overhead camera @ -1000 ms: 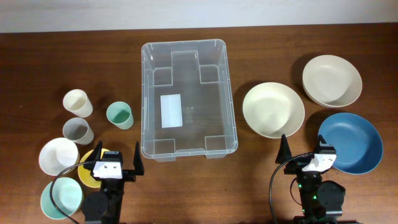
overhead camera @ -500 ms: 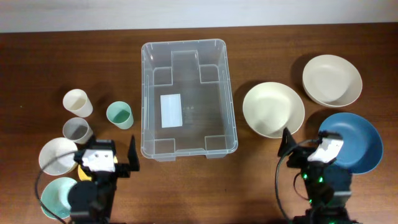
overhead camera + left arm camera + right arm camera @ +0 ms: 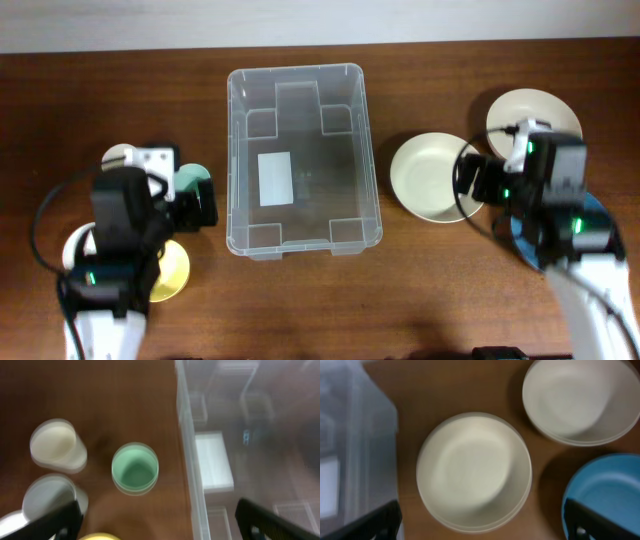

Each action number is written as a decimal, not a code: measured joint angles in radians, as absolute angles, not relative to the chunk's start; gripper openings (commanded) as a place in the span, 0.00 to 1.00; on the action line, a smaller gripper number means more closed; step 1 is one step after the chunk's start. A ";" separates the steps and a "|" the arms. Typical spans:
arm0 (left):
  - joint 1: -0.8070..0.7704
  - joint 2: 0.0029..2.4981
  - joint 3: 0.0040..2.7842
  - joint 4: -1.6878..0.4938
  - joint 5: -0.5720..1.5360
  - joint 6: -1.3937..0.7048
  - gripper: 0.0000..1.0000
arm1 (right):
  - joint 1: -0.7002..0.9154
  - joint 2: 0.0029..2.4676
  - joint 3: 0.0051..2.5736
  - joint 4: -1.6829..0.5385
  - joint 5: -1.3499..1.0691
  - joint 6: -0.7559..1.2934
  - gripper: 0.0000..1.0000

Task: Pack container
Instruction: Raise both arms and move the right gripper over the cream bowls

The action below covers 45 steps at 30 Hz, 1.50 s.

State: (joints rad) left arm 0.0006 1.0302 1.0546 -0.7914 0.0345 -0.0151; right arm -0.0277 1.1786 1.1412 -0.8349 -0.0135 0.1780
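- The large clear rectangular plastic bin [image 3: 295, 72] stands open-topped at mid-table. Its floor shows bare around a white label [image 3: 275, 177], and a raised rim walls all four sides.
- To its left, a strip of bare wood separates the bin wall from the mint-green round cup [image 3: 135, 468]. The cream cup [image 3: 54, 445] and grey cup [image 3: 49, 502] crowd close together further left.
- To its right, a bare wooden gap lies between the bin wall and the shallow cream bowl [image 3: 474, 471].
- The off-white bowl [image 3: 580, 400] and blue bowl [image 3: 605, 495] sit just beside that cream bowl, leaving only narrow gaps.

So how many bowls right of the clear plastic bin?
3: cream round bowl beside the clear plastic bin, off-white round bowl farther back, blue round bowl nearest the robot.
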 measured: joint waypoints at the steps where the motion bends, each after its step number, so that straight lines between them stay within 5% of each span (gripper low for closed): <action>1: 0.001 1.072 1.111 -0.855 0.035 -0.017 1.00 | -0.028 1.225 1.196 -0.894 -0.013 0.168 0.99; 9: 0.001 1.312 1.428 -1.142 0.035 -0.020 1.00 | -0.028 1.477 1.411 -1.122 -0.014 0.123 0.99; 45: 0.001 1.341 1.438 -1.153 0.035 -0.020 1.00 | -0.175 1.989 1.420 -0.812 -0.041 0.132 0.99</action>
State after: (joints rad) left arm 0.0006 1.3411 1.4376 -1.1530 0.0345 -0.0204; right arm -0.1753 1.9888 1.4200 -0.8116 -0.0410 0.1318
